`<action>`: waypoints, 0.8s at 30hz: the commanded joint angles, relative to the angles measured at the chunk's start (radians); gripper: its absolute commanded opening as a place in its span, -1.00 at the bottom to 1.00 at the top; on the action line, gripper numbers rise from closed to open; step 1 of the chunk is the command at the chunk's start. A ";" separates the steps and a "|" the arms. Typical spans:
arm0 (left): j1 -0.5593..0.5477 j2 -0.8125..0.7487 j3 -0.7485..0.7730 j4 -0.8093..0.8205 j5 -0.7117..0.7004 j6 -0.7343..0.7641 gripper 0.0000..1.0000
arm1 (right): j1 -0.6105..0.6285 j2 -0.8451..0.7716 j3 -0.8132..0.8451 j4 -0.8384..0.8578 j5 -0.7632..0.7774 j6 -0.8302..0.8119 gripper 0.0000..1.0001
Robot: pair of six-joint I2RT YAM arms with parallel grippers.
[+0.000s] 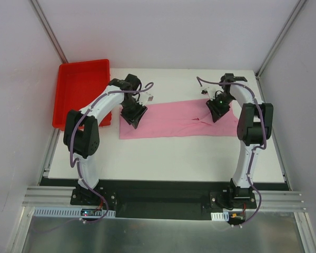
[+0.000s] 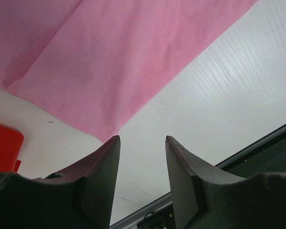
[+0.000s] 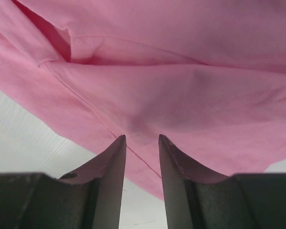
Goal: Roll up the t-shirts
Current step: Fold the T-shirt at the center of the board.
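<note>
The pink t-shirt (image 1: 174, 120) lies folded into a long flat band across the middle of the white table. My left gripper (image 1: 132, 117) hovers over its left end. In the left wrist view the jaws (image 2: 142, 139) stand open over bare table, and the cloth's corner (image 2: 109, 57) ends just at the left fingertip (image 2: 115, 143). My right gripper (image 1: 218, 110) is over the band's right part. Its jaws (image 3: 141, 138) are open, tips down close to the pink fabric (image 3: 181, 86), beside a seam and a fold. Nothing is held.
A red tray (image 1: 76, 95) sits at the table's far left corner, next to the left arm; its edge shows in the left wrist view (image 2: 2, 148). White table (image 1: 174, 158) lies in front of the shirt, and a dark rail (image 2: 257, 148) runs along its near edge.
</note>
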 commanded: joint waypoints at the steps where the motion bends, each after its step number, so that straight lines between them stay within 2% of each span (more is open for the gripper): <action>1: 0.001 -0.058 -0.007 -0.015 -0.030 0.022 -0.15 | 0.013 0.021 0.036 -0.100 -0.004 -0.007 -0.27; 12: 0.001 -0.021 0.030 -0.017 -0.027 0.020 -0.15 | 0.013 0.000 -0.021 -0.089 0.033 -0.004 -0.19; 24: 0.001 -0.005 0.045 -0.017 -0.031 0.019 -0.15 | 0.041 0.035 -0.005 -0.048 0.116 -0.007 -0.30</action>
